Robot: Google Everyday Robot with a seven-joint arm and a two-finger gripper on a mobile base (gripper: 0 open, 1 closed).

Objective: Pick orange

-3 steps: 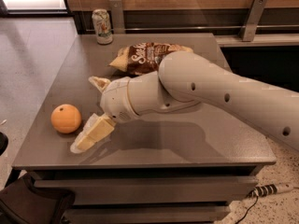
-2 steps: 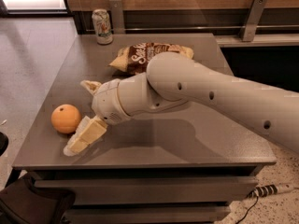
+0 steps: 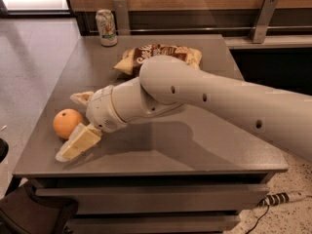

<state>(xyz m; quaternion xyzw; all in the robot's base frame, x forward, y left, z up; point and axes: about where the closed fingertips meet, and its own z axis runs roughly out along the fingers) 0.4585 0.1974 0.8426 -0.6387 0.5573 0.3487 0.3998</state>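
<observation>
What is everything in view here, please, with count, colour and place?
round bright orange fruit: one, orange, table's left side, between the pincer's fingers
crinkled brown-and-yellow chip bag: one, table's far middle, partly behind the arm
white-and-green drink can: one, upright, table's far left corner
flat grey table: one, grey, centre
white power strip: one, floor, lower right
off-white robot arm: one, stretched across the table from the right
pincer: one, cream, open, a finger either side of the orange

Grey table [image 3: 209, 145] carries a round orange [image 3: 65, 120], crinkly brown-yellow chip bag [image 3: 158, 56], pale drink can [image 3: 106, 27]; cream gripper [image 3: 68, 126] spread wide around the orange.
</observation>
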